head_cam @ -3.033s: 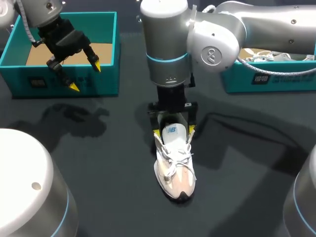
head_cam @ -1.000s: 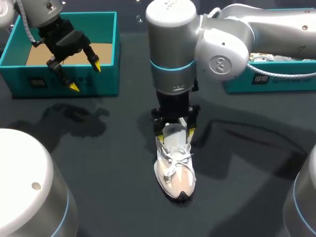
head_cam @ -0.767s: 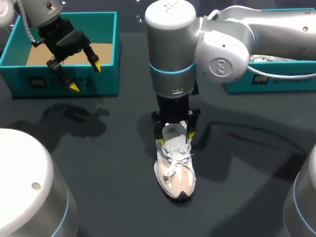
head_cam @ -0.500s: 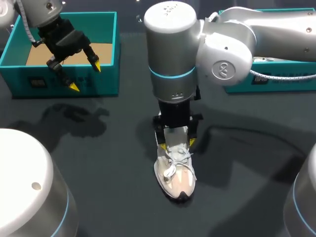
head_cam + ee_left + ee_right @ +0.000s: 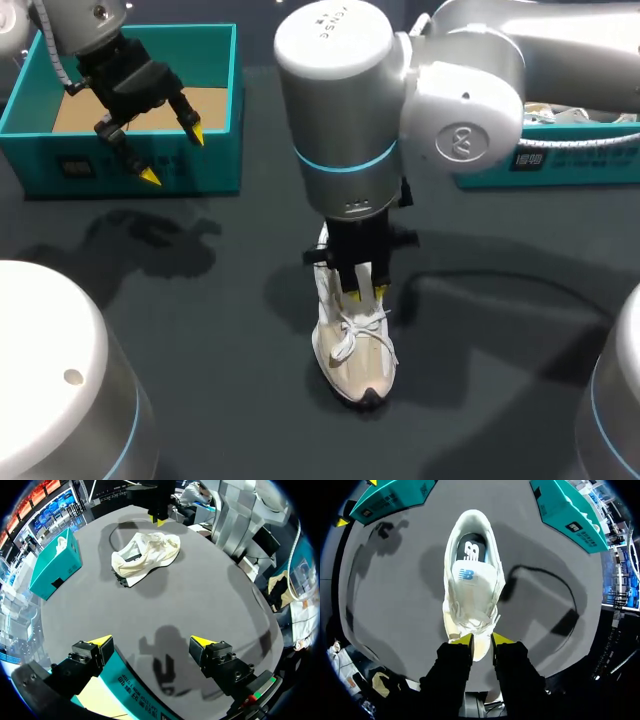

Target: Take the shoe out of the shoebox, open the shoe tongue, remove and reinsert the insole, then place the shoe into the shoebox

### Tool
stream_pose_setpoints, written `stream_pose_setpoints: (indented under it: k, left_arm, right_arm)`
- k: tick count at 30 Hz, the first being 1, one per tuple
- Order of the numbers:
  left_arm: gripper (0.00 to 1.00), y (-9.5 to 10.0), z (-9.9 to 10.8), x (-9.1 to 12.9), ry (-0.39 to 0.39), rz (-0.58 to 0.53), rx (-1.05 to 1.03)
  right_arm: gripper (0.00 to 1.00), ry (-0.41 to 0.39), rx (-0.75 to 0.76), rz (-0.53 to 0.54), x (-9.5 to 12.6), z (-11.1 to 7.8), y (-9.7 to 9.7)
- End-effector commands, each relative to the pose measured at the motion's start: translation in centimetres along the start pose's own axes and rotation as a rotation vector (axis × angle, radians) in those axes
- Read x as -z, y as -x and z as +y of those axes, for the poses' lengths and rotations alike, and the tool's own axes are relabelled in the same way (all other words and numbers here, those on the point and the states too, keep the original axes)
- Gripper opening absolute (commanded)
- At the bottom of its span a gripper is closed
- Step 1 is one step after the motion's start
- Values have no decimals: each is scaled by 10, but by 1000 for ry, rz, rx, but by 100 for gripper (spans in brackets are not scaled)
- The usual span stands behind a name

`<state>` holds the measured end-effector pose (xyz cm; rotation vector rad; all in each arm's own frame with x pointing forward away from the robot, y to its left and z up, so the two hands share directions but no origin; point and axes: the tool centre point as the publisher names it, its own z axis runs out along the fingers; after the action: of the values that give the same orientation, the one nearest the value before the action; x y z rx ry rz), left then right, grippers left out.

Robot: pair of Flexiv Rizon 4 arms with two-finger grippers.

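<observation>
Shoe [image 5: 355, 350] lies on the dark table [image 5: 200, 330], between the two boxes and out of both, with its toe toward my side. Three seconds ago my right gripper [image 5: 366, 294] is at the heel end, with its fingers wide on both sides of the tongue [image 5: 467, 572]. Now it is over the laces, nearer to the toe, and the fingers are drawn close together. Only a narrow gap is between them, and I see nothing held in it. The shoe itself keeps nearly the same place.

In the right wrist view the tongue is free ahead of the gripper, and behind it the insole [image 5: 471, 550] shows in the mouth of the shoe. So I judge that the work on the tongue is finishing and that taking out the insole is the next step; it is not yet out.

My left gripper [image 5: 172, 155] does not change. It hangs over the front wall of the left box [image 5: 215, 165], wide open and empty.

The count: one shoe on the table, one tongue, one insole, two teal boxes, two grippers. The left box shows a bare cardboard floor. The right box [image 5: 480, 170] holds something white that I cannot identify.
</observation>
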<state>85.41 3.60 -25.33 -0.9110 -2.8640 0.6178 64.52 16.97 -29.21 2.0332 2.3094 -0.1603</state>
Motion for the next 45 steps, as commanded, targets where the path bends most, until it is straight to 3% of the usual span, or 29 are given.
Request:
stream_pose_setpoints:
  k: [1, 6, 17, 25, 31, 33, 34, 35, 38, 40, 41, 42, 45]
  left_arm:
    - [100, 0, 0, 0, 2, 1, 0]
    - [100, 0, 0, 0, 2, 1, 0]
    - [100, 0, 0, 0, 2, 1, 0]
    - [100, 0, 0, 0, 2, 1, 0]
    - [100, 0, 0, 0, 2, 1, 0]
    - [100, 0, 0, 0, 2, 1, 0]
    - [100, 0, 0, 0, 2, 1, 0]
    - [100, 0, 0, 0, 2, 1, 0]
    - [100, 0, 0, 0, 2, 1, 0]
    - [100, 0, 0, 0, 2, 1, 0]
    - [100, 0, 0, 0, 2, 1, 0]
    - [100, 0, 0, 0, 2, 1, 0]
    - [100, 0, 0, 0, 2, 1, 0]
  right_arm:
    - [21, 4, 67, 28, -12, 22, -4]
    - [23, 11, 131, 59, -26, 48, -5]
    - [25, 28, 214, 165, -57, 80, -3]
    - [27, 72, 251, 64, -27, 79, -5]
    - [32, 142, 389, 37, -14, 90, 7]
    - [38, 119, 486, 0, -7, 96, 10]
    - [45, 120, 553, -20, -5, 99, 11]
    - [60, 138, 601, -26, -1, 102, 13]
    - [74, 170, 806, -50, 4, 110, 21]
    - [100, 197, 1031, -48, 6, 117, 25]
    - [100, 183, 1136, -30, 5, 119, 26]
    - [100, 136, 1135, -52, 4, 121, 29]
    - [100, 136, 1135, -52, 4, 121, 29]
